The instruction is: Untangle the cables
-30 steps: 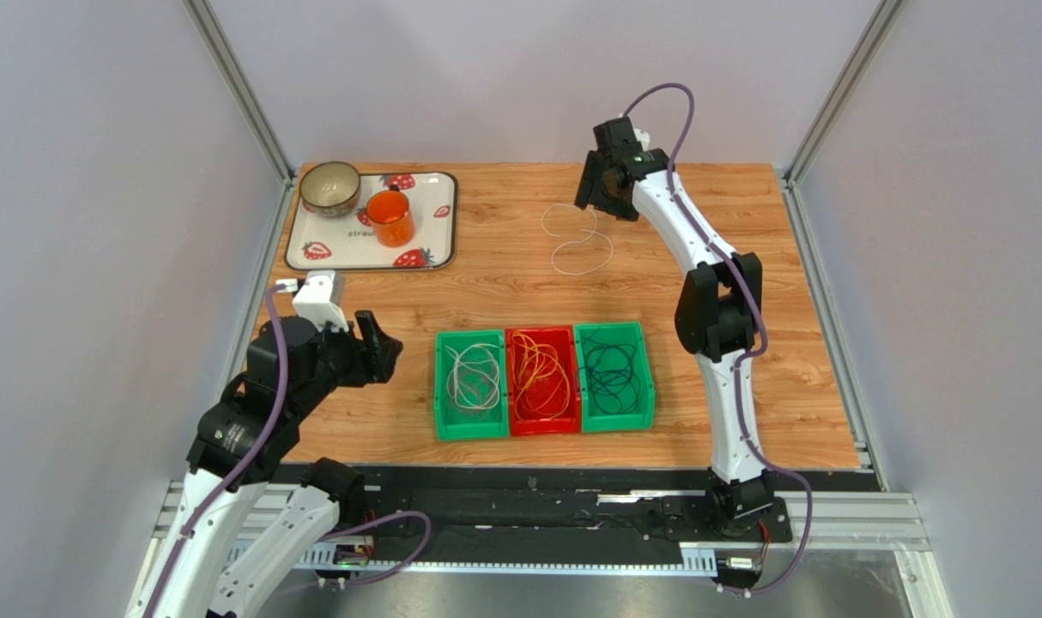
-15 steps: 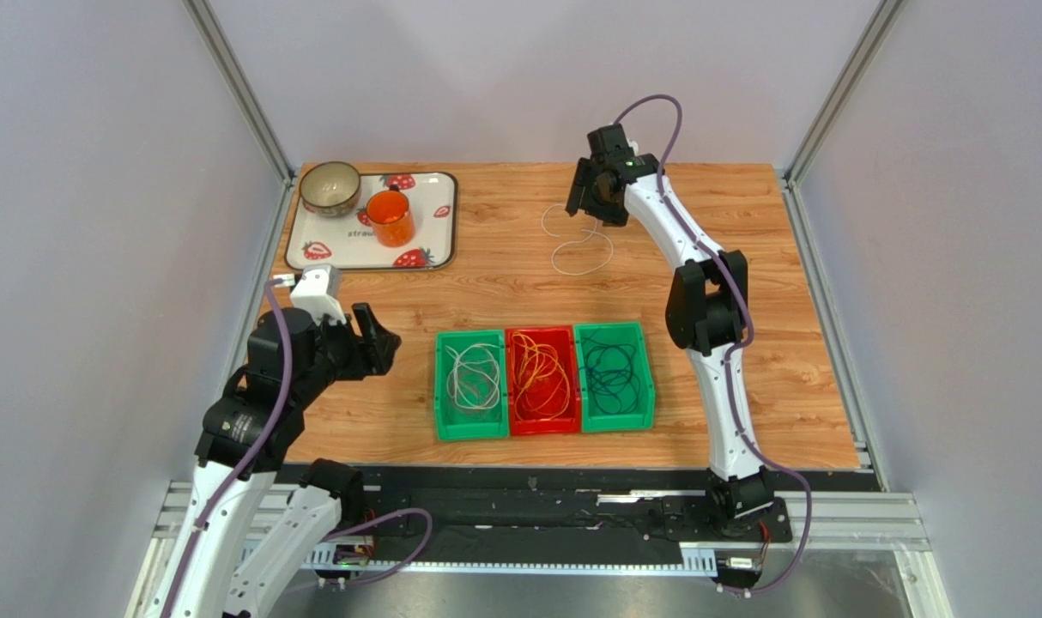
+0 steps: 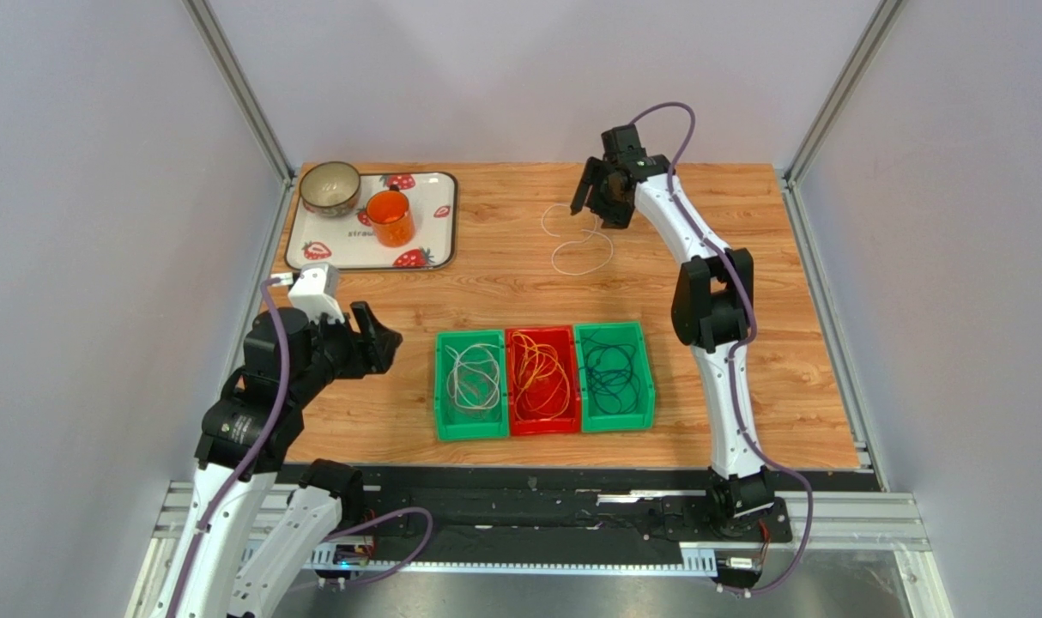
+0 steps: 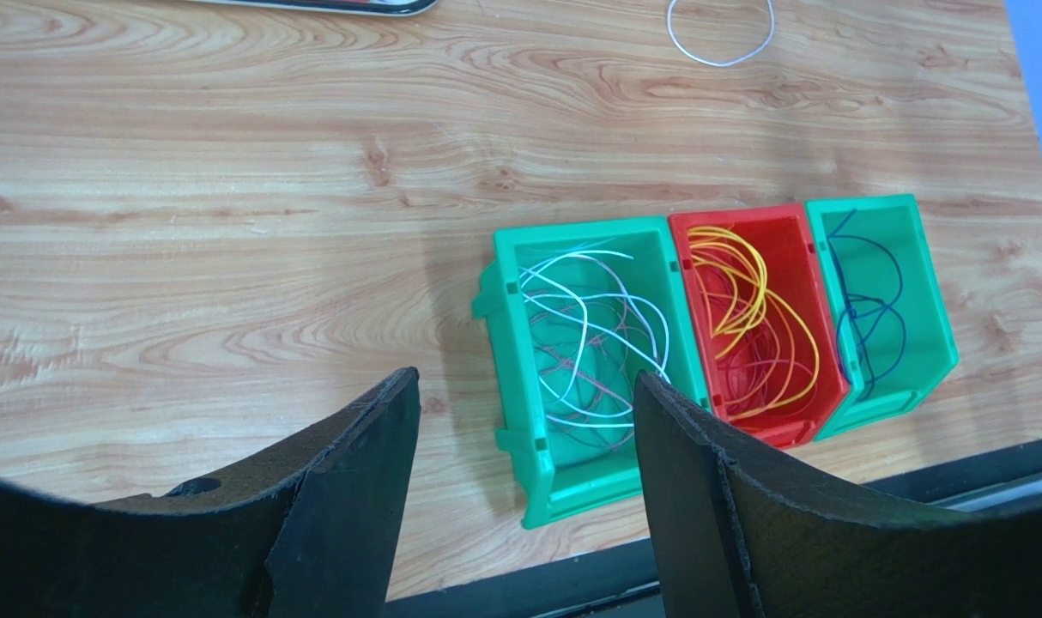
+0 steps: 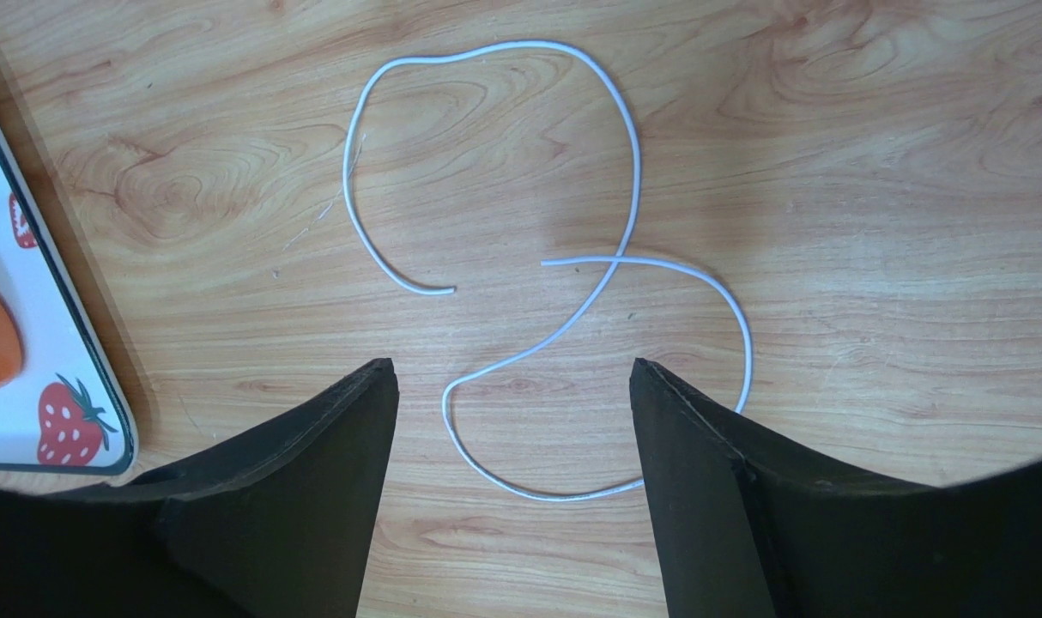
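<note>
A white cable [image 5: 637, 168] is left looped near the surface's [image 5: 874, 155] far edge, just ahead of the wide-open, empty right hand [image 5: 510, 374]; lowering and closing on it is called for next; left hand [image 4: 526, 386] likewise open, empty

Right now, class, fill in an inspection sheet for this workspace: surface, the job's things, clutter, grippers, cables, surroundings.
Surface: wooden table, flat.
Job's things: one loose white cable lies curled on the far side, crossing itself. White-grey cables are in the left green bin, orange cables in the red bin, and dark cables in the right green bin.
Clutter: strawberry tray at far left, holding a bowl and an orange cup.
Grippers: left gripper open, empty, left of the bins. Right gripper open, empty, above the loose white cable.
Cables: purple hoses run along both arms.
Surroundings: grey walls; metal rail at the near edge.
</note>
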`<state>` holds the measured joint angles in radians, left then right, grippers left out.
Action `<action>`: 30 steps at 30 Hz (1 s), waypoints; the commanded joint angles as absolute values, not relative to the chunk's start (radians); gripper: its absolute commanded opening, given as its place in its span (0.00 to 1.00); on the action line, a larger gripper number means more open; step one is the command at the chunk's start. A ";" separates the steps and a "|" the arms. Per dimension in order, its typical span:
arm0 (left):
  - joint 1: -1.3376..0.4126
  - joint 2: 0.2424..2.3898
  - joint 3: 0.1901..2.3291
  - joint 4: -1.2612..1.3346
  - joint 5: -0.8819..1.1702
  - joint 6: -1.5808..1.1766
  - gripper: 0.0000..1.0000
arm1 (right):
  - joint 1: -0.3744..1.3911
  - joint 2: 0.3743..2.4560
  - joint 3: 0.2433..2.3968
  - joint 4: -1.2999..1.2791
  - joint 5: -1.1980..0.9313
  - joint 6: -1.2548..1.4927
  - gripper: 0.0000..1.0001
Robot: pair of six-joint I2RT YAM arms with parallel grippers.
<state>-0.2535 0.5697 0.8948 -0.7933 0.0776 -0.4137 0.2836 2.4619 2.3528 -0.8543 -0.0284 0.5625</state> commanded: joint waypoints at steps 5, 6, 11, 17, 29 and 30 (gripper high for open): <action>-0.247 0.620 0.894 -0.759 0.130 -0.393 0.70 | 0.267 2.444 2.336 -0.793 -0.092 0.644 0.69; -0.245 0.626 0.896 -0.759 0.146 -0.390 0.70 | 0.265 2.453 2.341 -0.789 -0.101 0.653 0.69; -0.245 0.630 0.891 -0.755 0.141 -0.390 0.70 | 0.275 2.506 2.361 -0.779 -0.167 0.713 0.66; -0.233 0.638 0.891 -0.756 0.137 -0.388 0.70 | 0.287 2.522 2.330 -0.766 -0.196 0.745 0.65; -0.206 0.647 0.891 -0.755 0.149 -0.387 0.69 | 0.293 2.559 2.300 -0.735 -0.244 0.796 0.59; -0.204 0.646 0.891 -0.755 0.147 -0.387 0.69 | 0.296 2.556 2.292 -0.730 -0.244 0.798 0.58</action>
